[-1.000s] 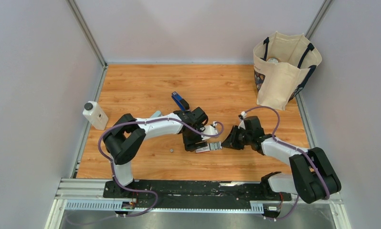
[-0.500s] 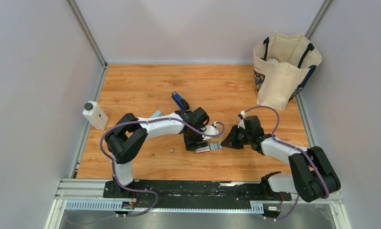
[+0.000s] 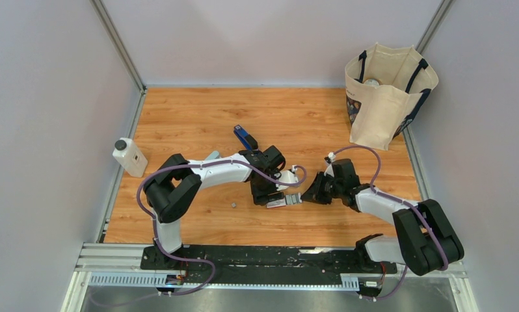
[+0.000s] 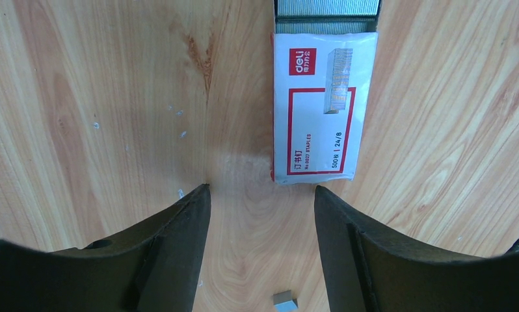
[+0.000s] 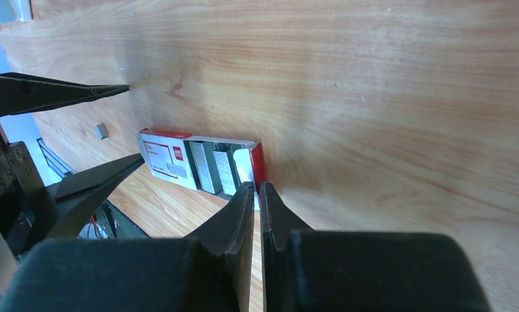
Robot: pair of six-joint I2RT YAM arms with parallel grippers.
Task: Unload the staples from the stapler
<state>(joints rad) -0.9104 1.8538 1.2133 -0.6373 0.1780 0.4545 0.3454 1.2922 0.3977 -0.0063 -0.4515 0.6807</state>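
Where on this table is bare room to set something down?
Free: the tabletop between white bottle and stapler, and between stapler and tote bag. Crowded: the centre, where left gripper and right gripper meet at the staple box.

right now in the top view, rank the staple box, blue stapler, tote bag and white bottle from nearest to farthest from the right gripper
From the right gripper:
1. staple box, at its fingertips, just left
2. blue stapler, farther back and left
3. tote bag, far right corner
4. white bottle, at the left edge

Blue stapler on the wooden table, tote bag far right
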